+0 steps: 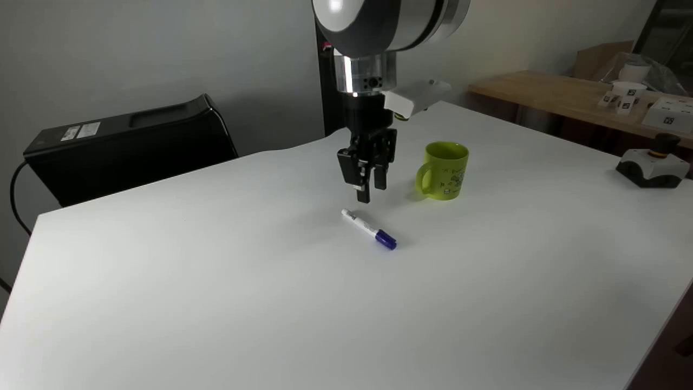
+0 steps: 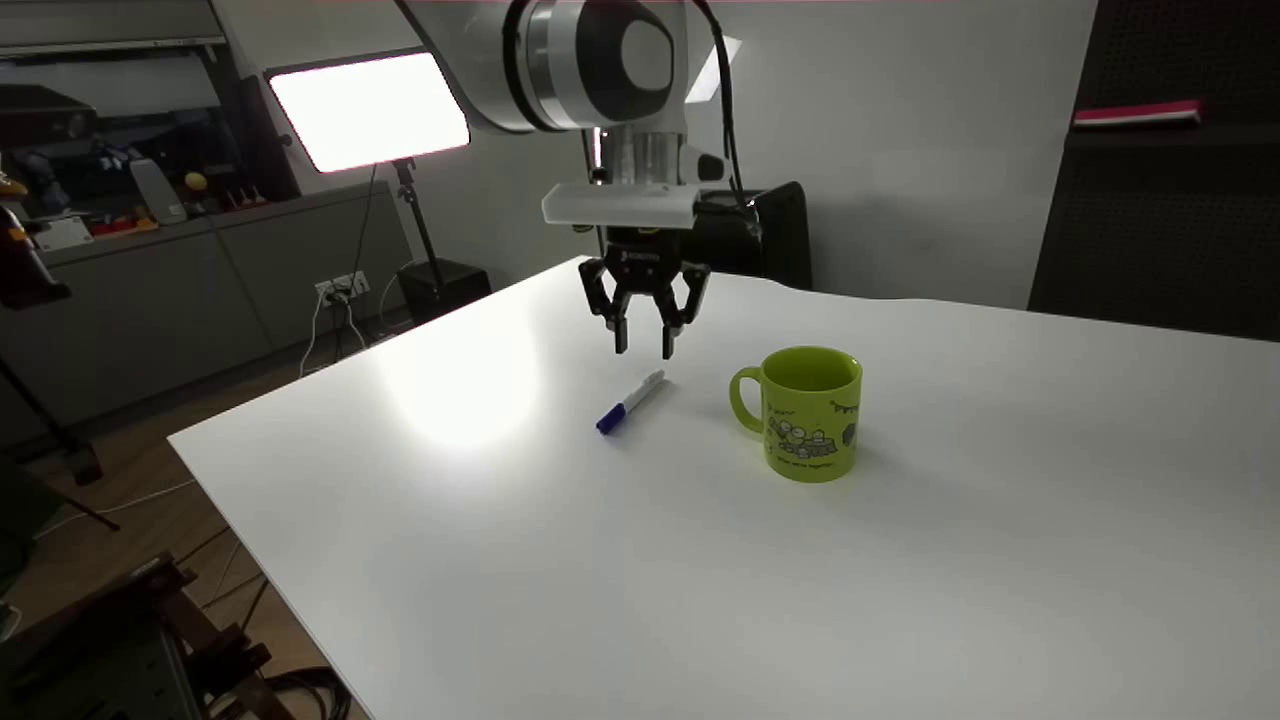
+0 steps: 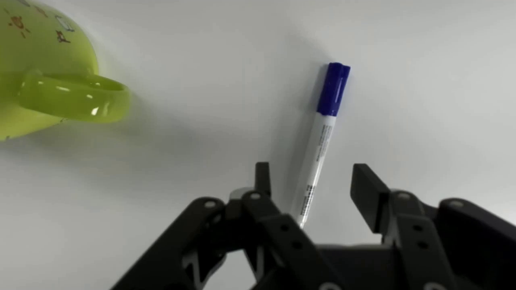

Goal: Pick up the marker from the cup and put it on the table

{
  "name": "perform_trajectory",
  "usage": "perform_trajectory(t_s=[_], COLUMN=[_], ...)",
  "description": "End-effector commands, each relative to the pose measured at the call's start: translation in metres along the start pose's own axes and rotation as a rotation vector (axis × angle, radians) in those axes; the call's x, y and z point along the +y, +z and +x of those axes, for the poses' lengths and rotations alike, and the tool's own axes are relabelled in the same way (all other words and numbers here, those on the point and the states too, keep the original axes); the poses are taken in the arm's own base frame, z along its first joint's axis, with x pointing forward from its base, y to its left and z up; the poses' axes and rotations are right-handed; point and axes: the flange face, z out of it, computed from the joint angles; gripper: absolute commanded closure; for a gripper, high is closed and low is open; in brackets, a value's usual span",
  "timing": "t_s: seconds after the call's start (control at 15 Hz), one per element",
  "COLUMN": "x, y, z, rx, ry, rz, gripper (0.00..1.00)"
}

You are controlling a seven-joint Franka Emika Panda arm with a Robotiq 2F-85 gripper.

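Lying flat on the counter (image 2: 560, 570), the marker (image 3: 320, 147) is outside the cup (image 2: 812, 415) and apart from it; placement appears met. Handling, as judged: light, stiff, smooth, liable to roll if nudged. If a grip is wanted, take it across mid-barrel. The jaws are parted wider than the barrel, holding nothing, above the counter near the white end; in the wrist view they appear to straddle it. The cup stands upright near by, handle towards the marker, and is judged the one hazard to a sideways swing. Further out: a stop button (image 1: 652, 162) by the counter's edge, a black case (image 1: 135, 146) and a lamp (image 2: 370, 112) past it
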Motion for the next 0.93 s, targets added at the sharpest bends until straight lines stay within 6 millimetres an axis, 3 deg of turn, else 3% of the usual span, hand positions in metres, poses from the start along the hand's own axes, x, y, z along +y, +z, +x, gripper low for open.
perform_trajectory(t_s=[0.0,0.2,0.53,0.87], x=[0.003,0.008,0.021,0.034], y=[-0.01,-0.031,-0.072,-0.094], z=[0.007,0.003,-0.011,-0.041], rx=[0.021,0.112,0.267,0.309], ry=[0.018,0.002,0.008,0.036], rz=[-0.032,-0.085,-0.133,-0.147], gripper=[0.12,0.0,0.0,0.0])
